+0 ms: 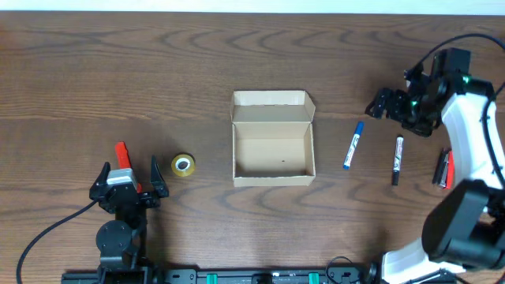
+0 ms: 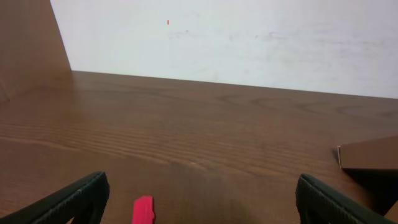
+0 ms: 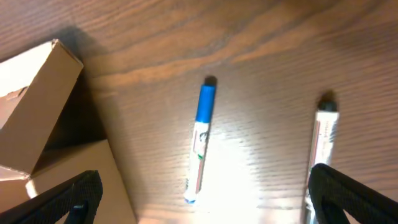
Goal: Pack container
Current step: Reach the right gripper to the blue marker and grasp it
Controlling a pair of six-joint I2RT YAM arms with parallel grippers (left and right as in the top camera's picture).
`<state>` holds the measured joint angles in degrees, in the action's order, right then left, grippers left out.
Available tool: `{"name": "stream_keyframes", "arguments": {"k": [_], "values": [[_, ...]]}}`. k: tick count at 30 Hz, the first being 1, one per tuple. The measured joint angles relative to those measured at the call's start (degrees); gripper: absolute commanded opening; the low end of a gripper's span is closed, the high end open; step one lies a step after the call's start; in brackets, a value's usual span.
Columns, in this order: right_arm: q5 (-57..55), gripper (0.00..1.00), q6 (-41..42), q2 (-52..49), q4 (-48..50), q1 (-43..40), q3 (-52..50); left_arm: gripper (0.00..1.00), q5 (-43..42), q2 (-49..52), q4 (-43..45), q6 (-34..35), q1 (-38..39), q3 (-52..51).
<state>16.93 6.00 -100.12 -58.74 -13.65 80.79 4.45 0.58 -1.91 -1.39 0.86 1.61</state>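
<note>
The left pincer (image 1: 129, 180) hovers at about 8 o'clock from the container (image 1: 273, 150), its fingers spread wide and pointing toward 12 o'clock. The arm behind it is folded back toward the near edge of the tabletop (image 1: 118, 71). A red box cutter pokes out between the fingers toward 12 o'clock, with wood showing on either side of it in the wrist view. A yellow tape roll (image 1: 183, 166) lies just beside the pincer at 3 o'clock, well apart from the container's left wall.

The right pincer (image 1: 388, 102) hangs at about 2 o'clock from the container, spread apart and gripping nothing. Its white arm arches up from the near right corner and bends back over the tabletop. Below it lies a blue marker (image 3: 200, 140), apart from the container's right wall with a strip of bare wood between. A black marker (image 1: 398, 160) lies at 3 o'clock from the blue one, roughly parallel to it and not touching. Two more markers (image 1: 444, 168), red and black, rest close together partly under the white arm.

The container stands mid-tabletop, its flap lid (image 1: 272, 106) open and folded back toward 12 o'clock.
</note>
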Motion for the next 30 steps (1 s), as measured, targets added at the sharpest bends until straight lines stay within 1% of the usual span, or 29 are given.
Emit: {"name": "stream_keyframes", "arguments": {"k": [4, 8, 16, 19, 21, 30], "values": [[2.19, 0.99, -0.46, -0.55, -2.38, 0.07, 0.15, 0.95, 0.02, 0.00, 0.00, 0.00, 0.00, 0.00], [-0.11, 0.99, -0.59, -0.55, -4.68, 0.98, 0.20, 0.95, 0.02, 0.00, 0.00, 0.00, 0.00, 0.00], [-6.73, 0.99, -1.90, -0.63, -5.68, 9.86, 0.26, 0.95, 0.00, 0.00, 0.00, 0.00, 0.00, 0.00], [-8.15, 0.99, -2.10, -1.11, -5.07, 12.31, 0.28, 0.95, 0.02, 0.00, 0.00, 0.00, 0.00, 0.00], [-9.01, 0.96, -1.73, -1.90, -3.80, 13.09, 0.26, 0.95, 0.00, 0.00, 0.00, 0.00, 0.00, 0.00], [-10.43, 0.98, 1.51, -5.86, 1.16, 13.22, -0.44, 0.95, 0.02, 0.00, 0.00, 0.00, 0.00, 0.00]]}}
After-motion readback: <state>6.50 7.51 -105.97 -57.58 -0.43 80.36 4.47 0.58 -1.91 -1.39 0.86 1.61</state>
